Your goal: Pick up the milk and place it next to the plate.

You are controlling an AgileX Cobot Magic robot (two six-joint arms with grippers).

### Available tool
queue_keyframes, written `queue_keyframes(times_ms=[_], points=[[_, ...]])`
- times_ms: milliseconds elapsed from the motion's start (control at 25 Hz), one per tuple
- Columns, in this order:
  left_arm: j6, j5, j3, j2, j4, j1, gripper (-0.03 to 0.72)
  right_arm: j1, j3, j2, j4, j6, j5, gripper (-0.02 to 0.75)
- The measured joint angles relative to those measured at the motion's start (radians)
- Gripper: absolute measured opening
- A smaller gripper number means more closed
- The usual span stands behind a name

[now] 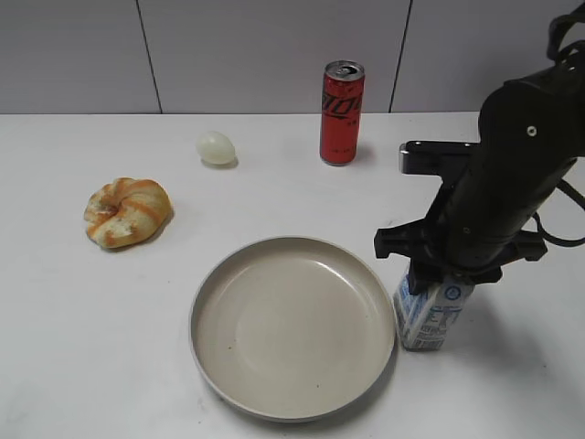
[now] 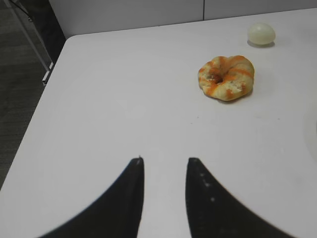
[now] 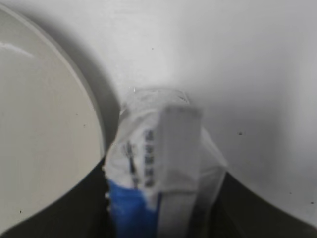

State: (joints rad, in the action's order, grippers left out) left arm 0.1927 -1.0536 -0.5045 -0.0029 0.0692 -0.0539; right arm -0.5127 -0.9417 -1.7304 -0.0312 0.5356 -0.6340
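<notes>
The milk (image 1: 431, 317) is located near the front right of the counter (image 1: 82, 347), upright, immediately beside the right rim of the plate (image 1: 206, 361). The carton's upper part is clamped by the right gripper (image 1: 437, 272), with one jaw at each side of the gabled top; this top grasp leaves the base free to be seated flat on the counter. In the right wrist view the milk (image 3: 158, 168) fills the space between the jaws, and the plate rim (image 3: 96, 124) is seen close to its left, with only a narrow strip of shadowed surface between them. Whether the base is already resting on the counter or is held just above it cannot be determined from these views; contact appears likely.

The carton is kept outside the rim, as the task calls for a position next to the plate, not on it.

The left gripper (image 2: 164, 198) is held over the front left area of the counter with its fingers apart and nothing between them. The bread roll (image 2: 226, 77) and the egg (image 2: 261, 33) lie well apart from it, toward the rear. The red can (image 1: 342, 112) stands at the rear edge, clear of the placement area.
</notes>
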Motion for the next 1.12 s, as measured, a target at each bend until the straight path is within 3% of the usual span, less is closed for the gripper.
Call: queue_keyframes(times_ms=[120, 280, 360, 680, 960, 1120], points=[[0.0, 0.0, 0.0, 0.0, 0.0, 0.0, 0.232, -0.001, 0.0, 0.0, 0.0, 0.0, 0.017, 0.316], [0.0, 0.0, 0.0, 0.0, 0.0, 0.0, 0.232, -0.001, -0.014, 0.0, 0.014, -0.002, 0.032, 0.57], [0.0, 0.0, 0.0, 0.0, 0.0, 0.0, 0.232, -0.001, -0.021, 0.0, 0.015, -0.006, 0.031, 0.636], [0.0, 0.0, 0.0, -0.003, 0.0, 0.0, 0.232, 0.031, -0.191, -0.001, -0.045, -0.107, -0.063, 0.644], [0.0, 0.0, 0.0, -0.003, 0.0, 0.0, 0.232, 0.238, -0.463, -0.014, 0.018, -0.321, -0.226, 0.644], [0.0, 0.0, 0.0, -0.003, 0.0, 0.0, 0.232, 0.36, -0.601, -0.073, 0.031, -0.443, -0.412, 0.639]])
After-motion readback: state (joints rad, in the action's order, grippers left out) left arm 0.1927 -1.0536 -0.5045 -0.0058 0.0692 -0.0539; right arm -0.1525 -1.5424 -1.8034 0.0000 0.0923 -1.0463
